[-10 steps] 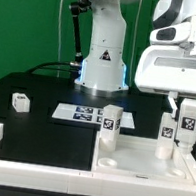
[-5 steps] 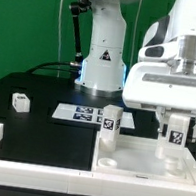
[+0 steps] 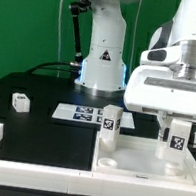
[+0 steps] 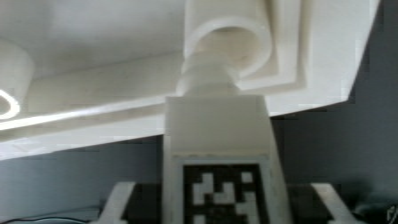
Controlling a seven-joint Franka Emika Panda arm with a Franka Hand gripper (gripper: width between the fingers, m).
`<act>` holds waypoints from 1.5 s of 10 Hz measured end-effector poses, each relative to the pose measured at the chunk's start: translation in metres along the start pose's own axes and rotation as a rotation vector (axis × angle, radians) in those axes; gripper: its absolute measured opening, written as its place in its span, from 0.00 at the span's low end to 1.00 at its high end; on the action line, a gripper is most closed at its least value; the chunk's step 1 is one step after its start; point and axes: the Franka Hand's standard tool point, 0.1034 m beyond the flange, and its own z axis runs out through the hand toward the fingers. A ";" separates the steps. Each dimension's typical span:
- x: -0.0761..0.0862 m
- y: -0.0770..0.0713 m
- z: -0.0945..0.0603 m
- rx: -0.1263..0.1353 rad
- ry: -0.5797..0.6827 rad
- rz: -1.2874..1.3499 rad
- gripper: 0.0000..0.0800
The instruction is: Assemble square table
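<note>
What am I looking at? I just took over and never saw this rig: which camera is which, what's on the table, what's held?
The white machine is one robot arm. One picture views the scene from outside; the other comes from a camera on its wrist, looking along the gripper. The gripper is shut on a tagged leg, holding it upright at a corner socket of the square tabletop, which lies underside up. Two more legs stand at other corners. A small tagged part, probably a fourth leg, lies on the black table, apart from the marker board.
</note>
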 end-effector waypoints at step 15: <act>-0.009 0.004 0.011 -0.004 0.005 -0.111 0.36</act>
